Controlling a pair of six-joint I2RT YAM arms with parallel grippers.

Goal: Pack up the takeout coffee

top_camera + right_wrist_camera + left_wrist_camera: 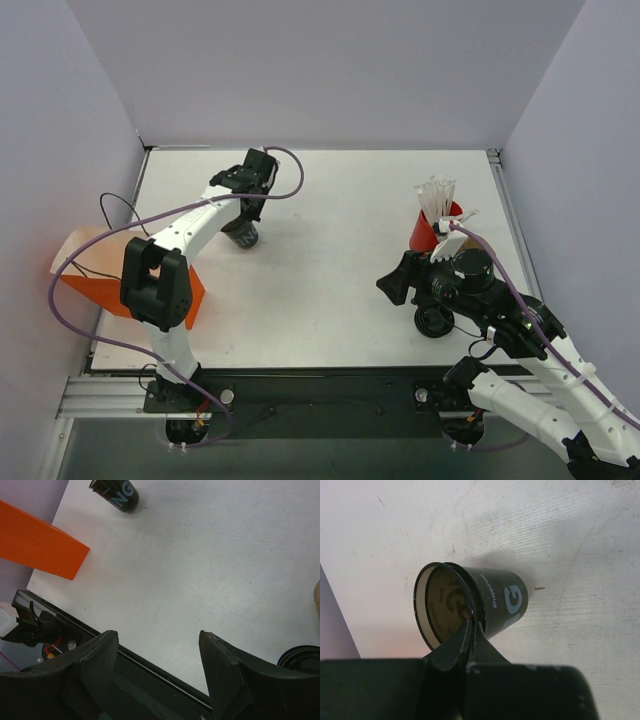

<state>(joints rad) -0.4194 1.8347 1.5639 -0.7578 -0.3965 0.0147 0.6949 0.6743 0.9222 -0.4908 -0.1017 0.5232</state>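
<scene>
Left of centre, left jaws tight on rim of lidless cup (495, 600).

This is a robotics lab test cell, not a home or a shop. A bare white tabletop (330, 270) fills the middle of the top view, boxed in on the left, back and right by plain pale lavender panels (330, 70) with nothing hung on them. Along the bottom edge runs a slotted aluminium rail (100, 395), to which two white-and-black robot arms, the left arm (190, 228) and the right arm (545, 405), are bolted, with loose purple cables (292, 172) looping off them. The goods include a few staged props: an orange bag (95, 278) at the left edge, a red cup (424, 234) of white sticks and black lids at the right, and a printed dark cup (243, 237) at upper centre-left.
</scene>
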